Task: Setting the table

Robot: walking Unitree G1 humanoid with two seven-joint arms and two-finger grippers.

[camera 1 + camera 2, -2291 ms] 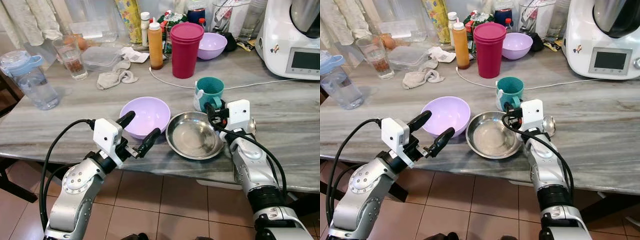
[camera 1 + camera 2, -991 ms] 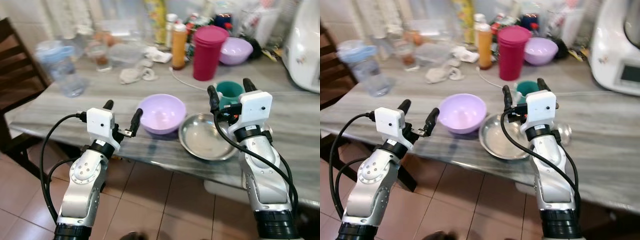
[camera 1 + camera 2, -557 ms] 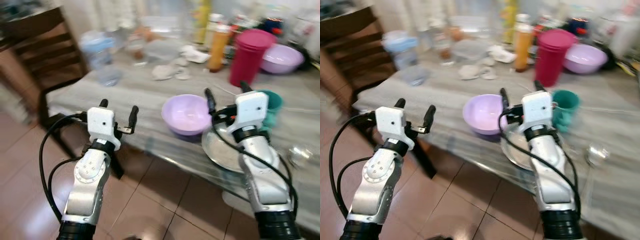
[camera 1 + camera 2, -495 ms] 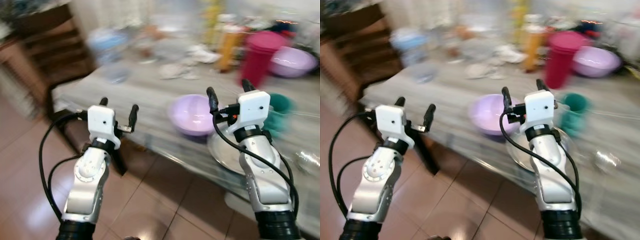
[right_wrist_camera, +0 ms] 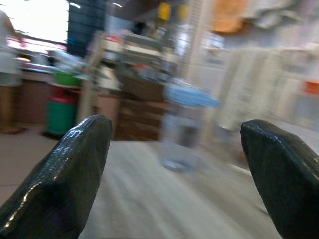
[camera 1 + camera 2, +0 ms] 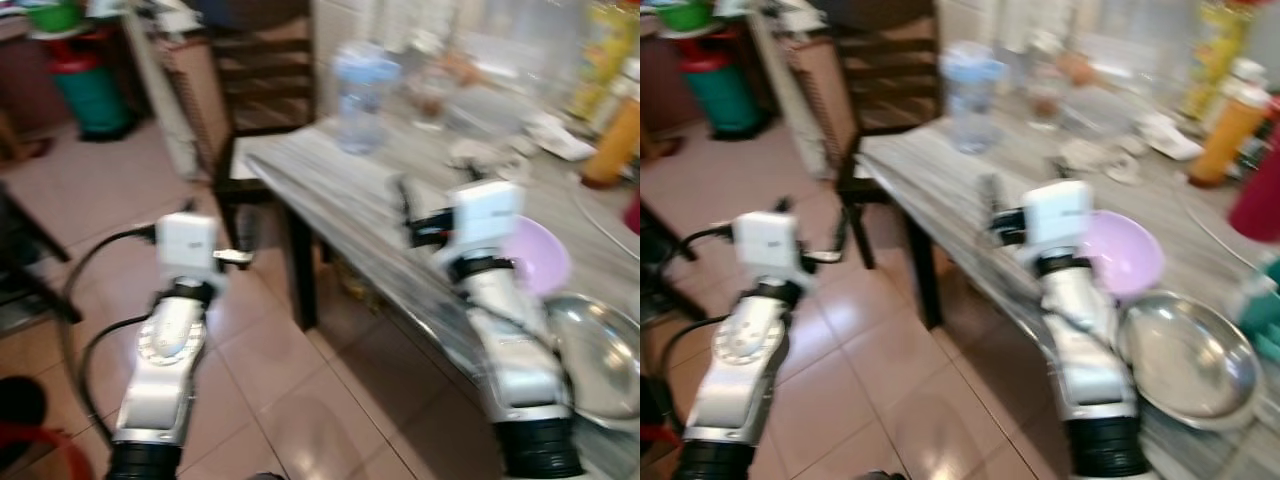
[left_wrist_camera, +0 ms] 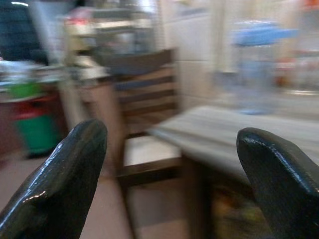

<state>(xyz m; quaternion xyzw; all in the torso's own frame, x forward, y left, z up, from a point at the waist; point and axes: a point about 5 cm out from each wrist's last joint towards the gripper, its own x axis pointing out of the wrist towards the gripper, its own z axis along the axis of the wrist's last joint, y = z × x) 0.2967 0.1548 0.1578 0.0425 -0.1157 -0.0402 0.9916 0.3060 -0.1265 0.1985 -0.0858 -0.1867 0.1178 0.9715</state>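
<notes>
The round lilac plastic bowl (image 6: 1123, 252) lies just beyond the right gripper (image 5: 172, 164) — nearer than the left gripper (image 7: 169, 174); both jaws spread, empty.

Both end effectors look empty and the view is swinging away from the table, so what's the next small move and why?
Probably finish the turn and steady the view. The left end effector and right end effector are open and empty, the bowl sits on the table, and everything is blurred.

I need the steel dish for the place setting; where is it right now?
In the right eye view the steel dish sits at the table's near edge on the robot's right, just beyond the right arm, touching or nearly touching the purple bowl behind it.
</notes>
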